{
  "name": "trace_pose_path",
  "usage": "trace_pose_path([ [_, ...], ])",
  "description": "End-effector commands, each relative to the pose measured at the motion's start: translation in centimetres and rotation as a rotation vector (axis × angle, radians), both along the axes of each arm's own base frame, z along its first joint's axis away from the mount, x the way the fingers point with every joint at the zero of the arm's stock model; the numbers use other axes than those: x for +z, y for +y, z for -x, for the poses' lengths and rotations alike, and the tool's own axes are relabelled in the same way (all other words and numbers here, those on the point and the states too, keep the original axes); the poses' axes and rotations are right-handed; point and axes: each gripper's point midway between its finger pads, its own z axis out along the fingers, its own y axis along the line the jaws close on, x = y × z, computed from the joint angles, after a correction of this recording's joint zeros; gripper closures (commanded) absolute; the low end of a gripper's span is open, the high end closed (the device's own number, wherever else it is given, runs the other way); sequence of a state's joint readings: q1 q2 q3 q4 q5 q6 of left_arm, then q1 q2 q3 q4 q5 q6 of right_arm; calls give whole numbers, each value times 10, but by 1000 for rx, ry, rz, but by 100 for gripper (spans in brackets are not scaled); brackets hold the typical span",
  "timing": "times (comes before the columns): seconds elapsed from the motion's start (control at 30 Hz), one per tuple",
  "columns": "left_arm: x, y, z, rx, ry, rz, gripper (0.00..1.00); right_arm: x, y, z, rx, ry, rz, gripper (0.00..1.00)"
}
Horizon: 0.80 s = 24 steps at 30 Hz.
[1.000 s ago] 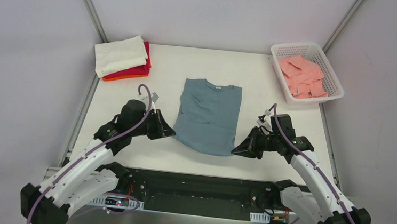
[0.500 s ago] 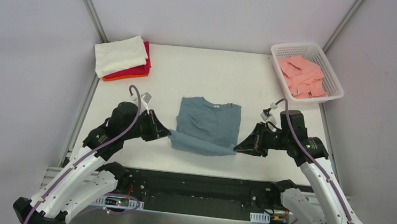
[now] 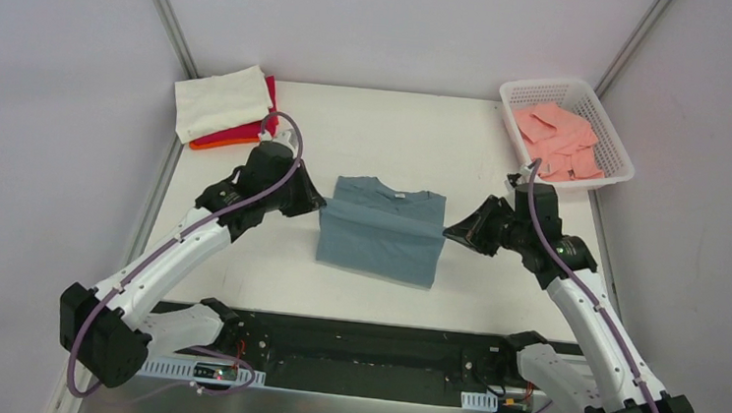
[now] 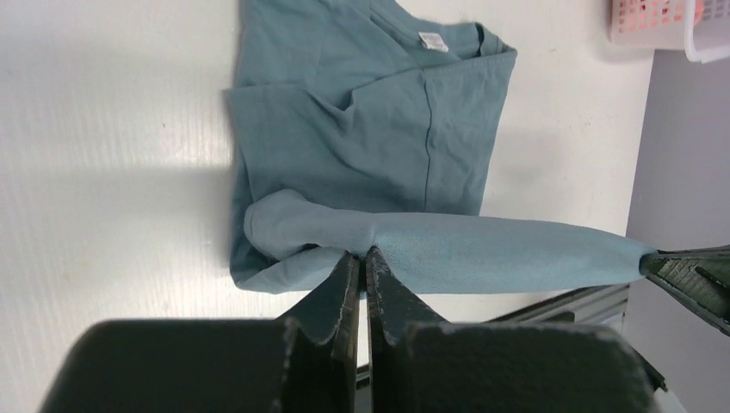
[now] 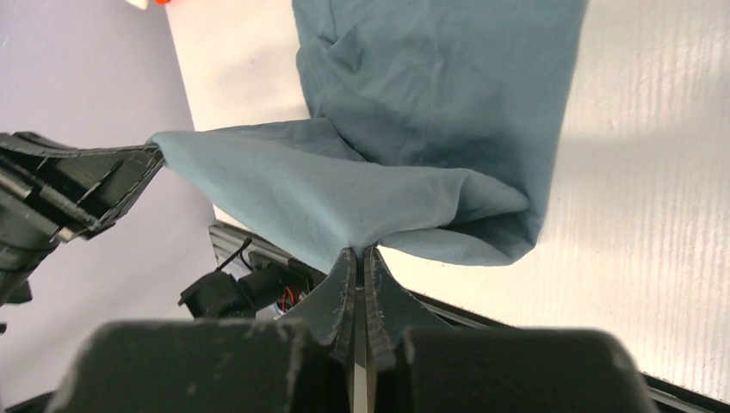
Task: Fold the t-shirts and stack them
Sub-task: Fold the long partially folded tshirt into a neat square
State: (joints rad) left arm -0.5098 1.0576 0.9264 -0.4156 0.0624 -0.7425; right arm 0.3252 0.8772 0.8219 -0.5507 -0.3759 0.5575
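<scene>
The slate blue-grey t-shirt (image 3: pixel 381 239) lies mid-table, its white neck label (image 3: pixel 398 196) at the far edge. My left gripper (image 3: pixel 317 206) is shut on its left hem corner (image 4: pixel 344 241). My right gripper (image 3: pixel 449 235) is shut on its right hem corner (image 5: pixel 379 219). Both hold the bottom edge raised and stretched taut above the shirt's middle, over the lower half. The stack of folded t-shirts (image 3: pixel 225 105), cream-white over red and orange, sits at the far left.
A white lattice basket (image 3: pixel 566 134) with salmon-pink shirts (image 3: pixel 556 140) stands at the far right corner. The black frame rail (image 3: pixel 361 349) runs along the near table edge. Grey walls enclose the table's sides and back.
Both grippers have carried the shirt's bottom edge up and away from the near edge toward the collar. The visible shirt has shortened as its lower half doubles over.
</scene>
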Motion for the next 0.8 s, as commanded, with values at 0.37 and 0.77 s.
trace_pose_path([
  [0.37,0,9,-108,117,-55,-91,100,-4,-21,-93,-176,-22,89,100],
  [0.77,-49,-3,-152,68,69,-80,100,-39,-23,-137,-188,61,68,100],
])
